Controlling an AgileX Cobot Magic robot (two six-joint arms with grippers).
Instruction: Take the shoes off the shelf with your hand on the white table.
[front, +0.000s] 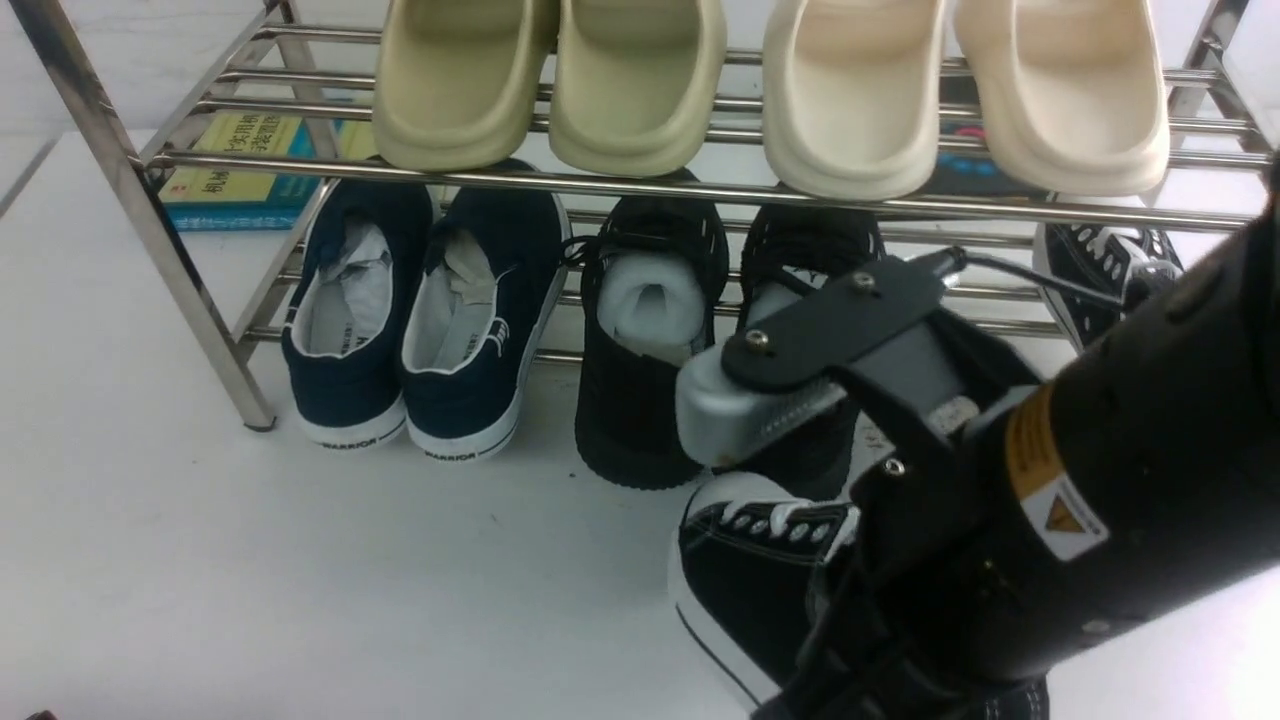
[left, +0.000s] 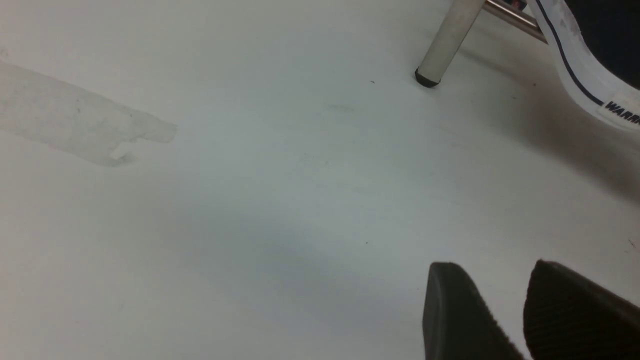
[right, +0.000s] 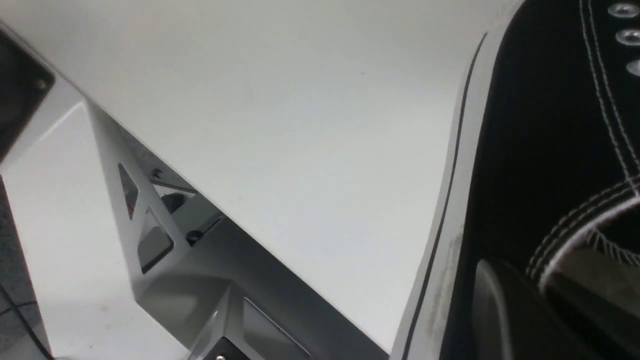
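Note:
One black canvas sneaker (front: 752, 572) with white laces and a white toe cap is off the shelf, low over the white table (front: 250, 560) near its front edge. My right gripper (right: 525, 292) is shut on its side wall: one finger (right: 492, 310) lies against the outside, the other is hidden inside. The sneaker also shows in the right wrist view (right: 540, 150). The other canvas sneaker (front: 1105, 262) stands on the lower tier of the chrome shelf (front: 700, 190), far right. My left gripper (left: 500, 282) is open and empty, just above the table near the shelf's leg (left: 445, 45).
Navy WARRIOR slip-ons (front: 420, 300) and black mesh sneakers (front: 650, 340) stand on the lower tier. Two pairs of pale slides (front: 760, 90) sit on the upper tier. Books (front: 235, 170) lie behind the shelf. The robot's grey base (right: 165, 240) shows below the table edge.

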